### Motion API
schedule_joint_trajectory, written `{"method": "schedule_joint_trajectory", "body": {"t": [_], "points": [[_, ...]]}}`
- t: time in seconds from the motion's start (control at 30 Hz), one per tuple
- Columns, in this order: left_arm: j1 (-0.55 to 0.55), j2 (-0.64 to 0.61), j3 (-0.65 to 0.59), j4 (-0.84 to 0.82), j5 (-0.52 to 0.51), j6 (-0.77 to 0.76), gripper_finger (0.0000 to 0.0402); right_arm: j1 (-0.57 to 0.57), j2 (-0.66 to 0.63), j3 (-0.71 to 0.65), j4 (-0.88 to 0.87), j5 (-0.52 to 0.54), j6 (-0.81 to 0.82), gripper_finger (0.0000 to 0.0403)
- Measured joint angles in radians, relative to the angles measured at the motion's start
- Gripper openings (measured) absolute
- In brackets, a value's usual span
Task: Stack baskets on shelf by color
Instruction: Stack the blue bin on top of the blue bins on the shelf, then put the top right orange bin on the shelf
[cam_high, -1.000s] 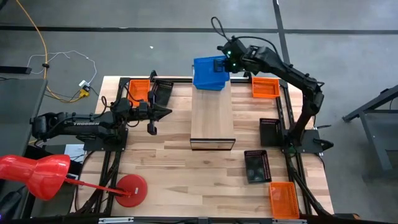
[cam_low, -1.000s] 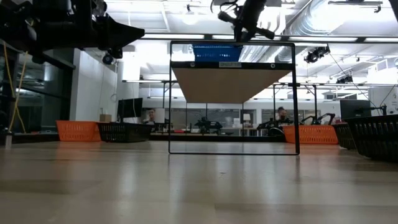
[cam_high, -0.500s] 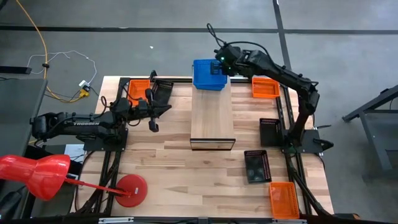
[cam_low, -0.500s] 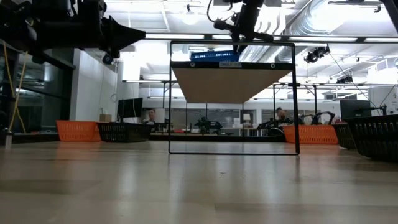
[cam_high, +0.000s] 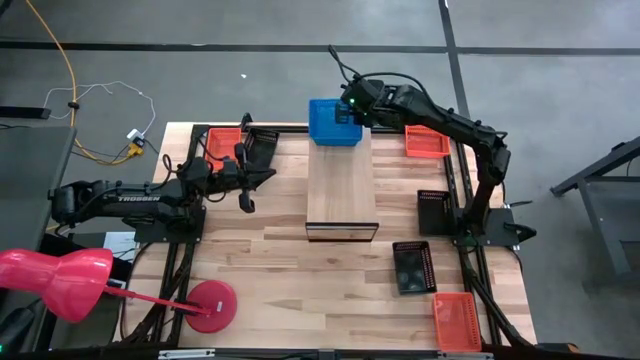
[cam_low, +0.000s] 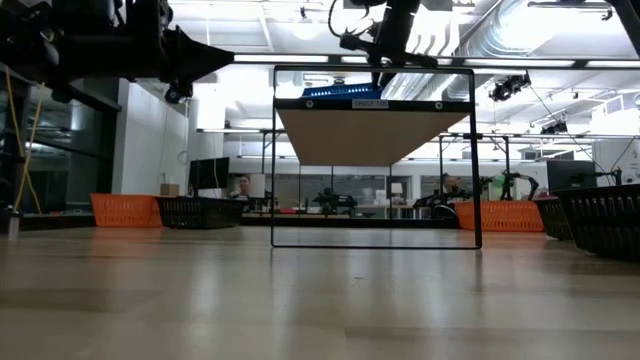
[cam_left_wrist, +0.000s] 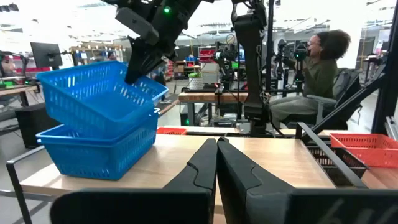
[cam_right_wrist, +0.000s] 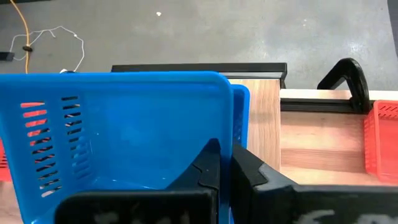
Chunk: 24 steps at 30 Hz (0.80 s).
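Observation:
Two blue baskets sit nested at the far end of the shelf (cam_high: 341, 190). The lower blue basket (cam_left_wrist: 99, 152) stands on the shelf board. The upper blue basket (cam_left_wrist: 93, 93) lies tilted inside it. My right gripper (cam_high: 350, 108) is above the shelf's far end, shut on the upper basket. My left gripper (cam_high: 245, 203) hovers shut, left of the shelf, holding nothing. In the low view the baskets (cam_low: 340, 92) show just over the shelf's top edge. My right gripper (cam_right_wrist: 225, 163) holds the upper blue basket by its right-hand wall (cam_right_wrist: 227, 127), one finger inside the basket and one outside. It comes from above, slanting in from the table's right. The basket sits tilted, its lower part inside the lower blue basket.
Red-orange basket (cam_high: 224, 143) and black basket (cam_high: 258, 150) lie at the far left. On the right are red-orange (cam_high: 427, 140), black (cam_high: 437, 210), black (cam_high: 412, 265) and red-orange (cam_high: 456, 320) baskets. A red lamp (cam_high: 60, 280) stands near left. A person (cam_left_wrist: 320, 68) sits beyond the table.
My right gripper has moved down and slightly toward the table's left, lowering the blue basket it holds into the blue basket on the shelf's far end. The held basket now rests tilted inside the lower one.

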Motion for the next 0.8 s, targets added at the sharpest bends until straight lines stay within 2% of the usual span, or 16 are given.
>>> {"method": "schedule_joint_trajectory", "body": {"t": [0.37, 0.47, 0.6, 0.8], "points": [[-0.002, 0.0, 0.0, -0.03, 0.003, -0.015, 0.0, 0.013, 0.0, 0.0, -0.011, 0.007, -0.009, 0.0011], [-0.002, 0.0, 0.0, -0.041, 0.002, -0.006, 0.0, 0.011, 0.0, 0.0, -0.011, 0.004, -0.029, 0.0043], [-0.001, 0.0, 0.0, -0.045, -0.006, 0.007, 0.0, 0.009, -0.003, 0.0, -0.01, 0.014, -0.066, 0.0104], [-0.001, 0.0, 0.0, -0.046, -0.006, -0.001, 0.0, 0.001, -0.017, 0.002, -0.004, 0.049, -0.197, 0.0182]]}}
